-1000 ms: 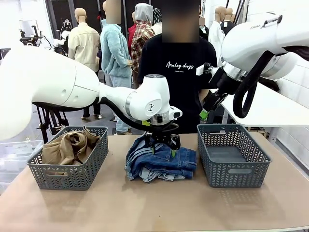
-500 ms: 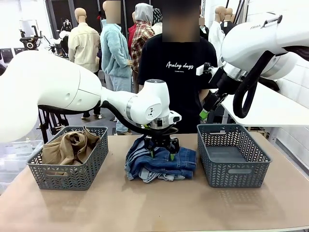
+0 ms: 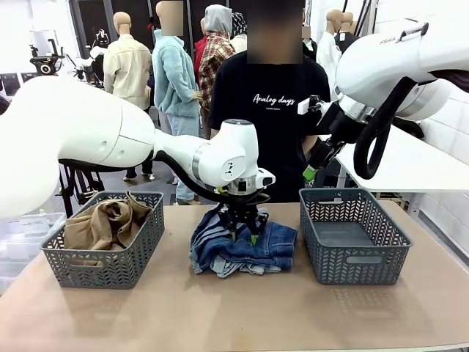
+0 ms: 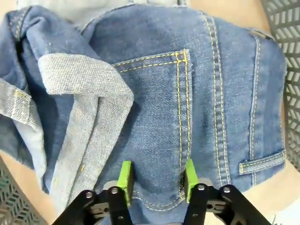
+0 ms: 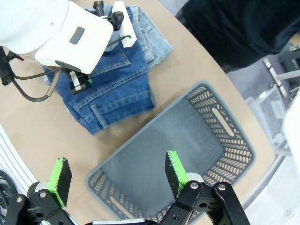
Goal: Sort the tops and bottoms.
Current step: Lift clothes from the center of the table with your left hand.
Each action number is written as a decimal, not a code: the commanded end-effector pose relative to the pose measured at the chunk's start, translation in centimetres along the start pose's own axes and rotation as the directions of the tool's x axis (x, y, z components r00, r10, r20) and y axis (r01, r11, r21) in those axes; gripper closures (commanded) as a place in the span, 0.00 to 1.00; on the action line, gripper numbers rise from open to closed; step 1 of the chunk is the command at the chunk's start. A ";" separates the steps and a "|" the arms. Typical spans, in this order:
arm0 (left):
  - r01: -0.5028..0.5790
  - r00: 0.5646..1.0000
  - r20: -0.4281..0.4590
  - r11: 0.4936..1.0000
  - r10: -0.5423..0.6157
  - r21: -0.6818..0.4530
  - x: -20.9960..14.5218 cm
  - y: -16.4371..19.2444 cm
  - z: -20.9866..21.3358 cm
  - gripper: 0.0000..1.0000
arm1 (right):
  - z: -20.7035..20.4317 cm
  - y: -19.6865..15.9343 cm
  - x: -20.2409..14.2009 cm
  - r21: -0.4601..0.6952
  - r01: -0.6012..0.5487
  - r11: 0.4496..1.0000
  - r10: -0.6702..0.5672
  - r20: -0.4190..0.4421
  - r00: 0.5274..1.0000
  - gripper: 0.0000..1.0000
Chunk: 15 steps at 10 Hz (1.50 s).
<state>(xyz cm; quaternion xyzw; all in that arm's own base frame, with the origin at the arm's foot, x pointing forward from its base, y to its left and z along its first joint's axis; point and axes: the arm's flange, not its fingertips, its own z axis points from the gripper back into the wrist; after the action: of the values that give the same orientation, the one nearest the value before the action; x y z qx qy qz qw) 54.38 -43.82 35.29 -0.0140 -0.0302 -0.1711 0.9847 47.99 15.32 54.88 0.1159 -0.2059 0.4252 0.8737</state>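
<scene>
The bottoms lie in a heap at the table's middle: a dark blue denim piece (image 3: 275, 246) on top and a pale washed one (image 3: 207, 236) under it at the left. My left gripper (image 3: 244, 237) points straight down into the dark denim (image 4: 154, 93), its green fingertips (image 4: 125, 176) narrowed onto a fold beside the pocket seam. A tan garment (image 3: 106, 220) sits in the left basket (image 3: 139, 253). My right gripper (image 3: 312, 170) hangs open high above the right basket (image 3: 352, 262). In the right wrist view that gripper (image 5: 117, 171) is wide open above the grey basket (image 5: 187, 136) and the denim (image 5: 117, 93).
A person in a black T-shirt (image 3: 275, 110) stands at the far side behind the heap. The right basket's floor (image 3: 341, 235) holds nothing. Bare tan tabletop (image 3: 234, 308) stretches along the near edge.
My left gripper has lowered slightly onto the dark denim and its fingers have drawn together from wide apart. The right arm has not moved.
</scene>
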 end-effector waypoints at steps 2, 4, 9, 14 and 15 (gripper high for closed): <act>-0.038 0.999 -0.030 0.999 0.039 0.033 0.2 0.1 -0.4 1.00 | 0.0 0.0 -0.1 -0.001 0.000 1.000 0.000 -0.002 1.000 0.00; -0.047 0.999 -0.009 0.998 0.048 0.043 0.0 0.3 -0.1 1.00 | 0.0 0.0 -0.1 -0.001 0.000 1.000 0.000 -0.002 1.000 0.00; -0.150 0.984 0.116 0.984 0.139 0.094 -1.2 6.6 5.1 1.00 | 0.0 0.0 -0.1 -0.001 0.000 1.000 0.000 -0.002 1.000 0.00; -0.391 0.861 0.352 0.920 0.367 -0.002 -3.9 13.2 13.4 1.00 | 0.0 0.0 -0.1 -0.001 0.000 1.000 0.000 -0.002 1.000 0.00; -0.261 0.940 0.242 0.963 0.238 0.064 -1.2 11.9 12.2 1.00 | 0.0 0.0 -0.1 -0.001 0.000 1.000 0.000 -0.002 1.000 0.00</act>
<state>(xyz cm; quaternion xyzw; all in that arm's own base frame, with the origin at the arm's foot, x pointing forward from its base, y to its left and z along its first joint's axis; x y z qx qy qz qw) 55.98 -30.06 49.16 -0.0039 -0.1730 -0.0057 0.9849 48.00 15.27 54.91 0.1160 -0.2063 0.4249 0.8738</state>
